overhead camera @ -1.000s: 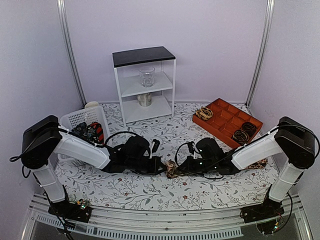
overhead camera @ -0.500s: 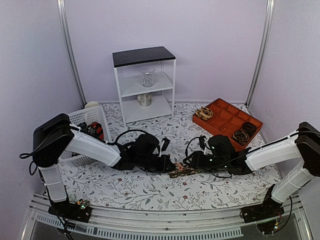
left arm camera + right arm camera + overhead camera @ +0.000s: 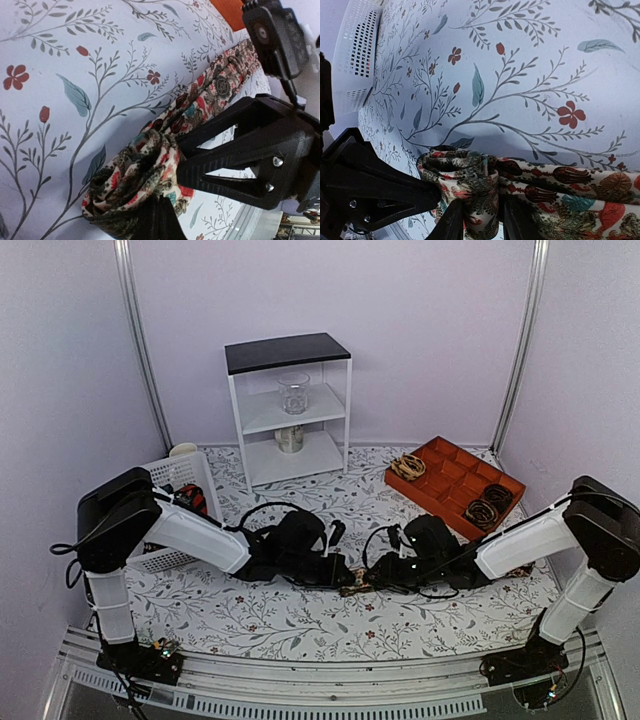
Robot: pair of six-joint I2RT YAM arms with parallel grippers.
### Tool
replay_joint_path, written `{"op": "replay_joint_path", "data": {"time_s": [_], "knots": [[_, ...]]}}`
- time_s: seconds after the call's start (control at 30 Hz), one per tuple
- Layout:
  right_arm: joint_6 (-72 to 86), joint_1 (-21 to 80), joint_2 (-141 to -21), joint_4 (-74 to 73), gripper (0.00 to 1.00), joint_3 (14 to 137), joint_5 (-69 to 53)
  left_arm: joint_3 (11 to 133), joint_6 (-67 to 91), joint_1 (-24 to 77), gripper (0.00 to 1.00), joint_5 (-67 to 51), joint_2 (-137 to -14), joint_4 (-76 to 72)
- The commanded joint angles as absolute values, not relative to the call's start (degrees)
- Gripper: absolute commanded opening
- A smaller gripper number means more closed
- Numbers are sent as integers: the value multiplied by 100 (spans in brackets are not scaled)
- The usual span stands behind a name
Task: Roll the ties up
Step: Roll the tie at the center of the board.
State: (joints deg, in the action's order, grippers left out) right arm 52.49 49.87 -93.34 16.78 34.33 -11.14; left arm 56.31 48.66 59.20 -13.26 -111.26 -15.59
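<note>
One tie, brown with a pale and red floral print, lies on the flowered table cloth. Its end is wound into a small roll between my two grippers. The rest of the tie runs right under the right arm. My left gripper is shut on the roll, pinching its fabric at the fingertips. My right gripper is partly open across the roll, one finger on each side. The tie's flat length leads away to the right.
A white basket with more ties stands at the left. An orange compartment tray with rolled ties is at the back right. A white shelf unit with a glass and a tin stands at the back.
The left arm has reached further right. The right arm swung out and came back left. The roll stays between both grippers and looks tighter and lower on the cloth.
</note>
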Motion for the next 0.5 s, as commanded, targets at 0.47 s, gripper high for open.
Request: {"op": "replay_joint_path", "data": {"time_s": [0.47], "knots": [[5292, 5364, -10774, 1493, 18, 4942, -1661, 3772, 4667, 5476, 0, -79, -9046, -1035]]}}
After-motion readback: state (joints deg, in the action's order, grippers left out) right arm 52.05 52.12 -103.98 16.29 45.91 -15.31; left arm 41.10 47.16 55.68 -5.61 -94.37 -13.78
